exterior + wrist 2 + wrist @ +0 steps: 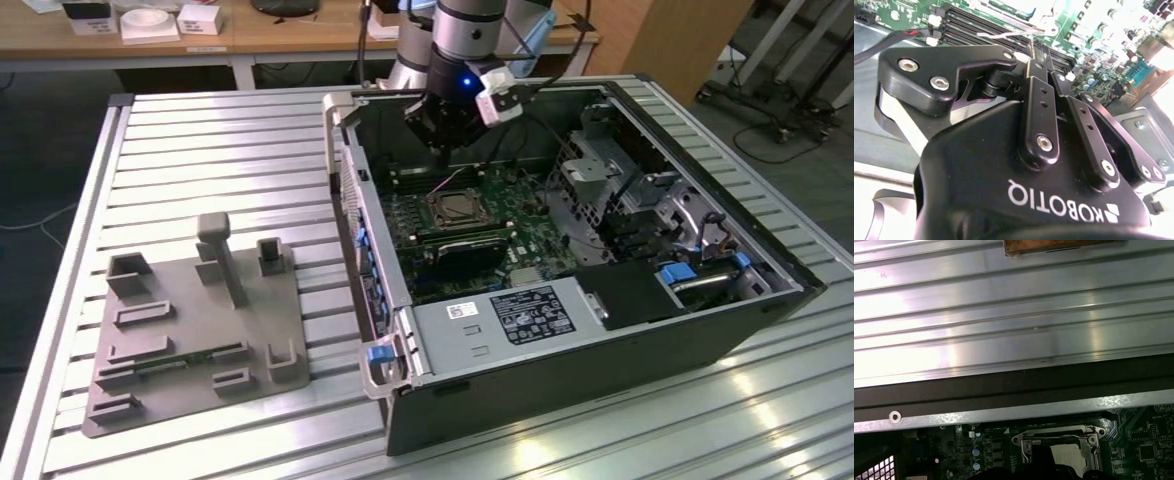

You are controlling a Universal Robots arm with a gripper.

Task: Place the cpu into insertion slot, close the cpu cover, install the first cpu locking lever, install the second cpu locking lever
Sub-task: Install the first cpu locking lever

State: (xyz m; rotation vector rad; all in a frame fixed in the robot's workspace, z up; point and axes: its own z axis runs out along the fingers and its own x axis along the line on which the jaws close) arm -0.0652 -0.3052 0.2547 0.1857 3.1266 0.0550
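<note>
In the exterior view my gripper (445, 150) hangs inside the open computer case (400, 330), just above and behind the insertion slot (461, 208) on the green motherboard (514, 235). The second wrist view shows the fingers (1037, 75) drawn together, and I see nothing held between them. In the first wrist view the insertion slot (1059, 447) has a silvery frame, the cpu cover (1054, 431), around a pale square that looks like the cpu (1068, 456). The gripper's dark tip (1039, 472) hides part of the socket. A thin silver lever rod (1004, 34) lies by the memory slots.
The case lies on its side on a ribbed aluminium table (214, 150). A grey fixture block (200, 320) stands on the exterior view's left. Drive cages and cables (627, 200) crowd the case's right side. The case wall (1004, 390) runs close by the socket.
</note>
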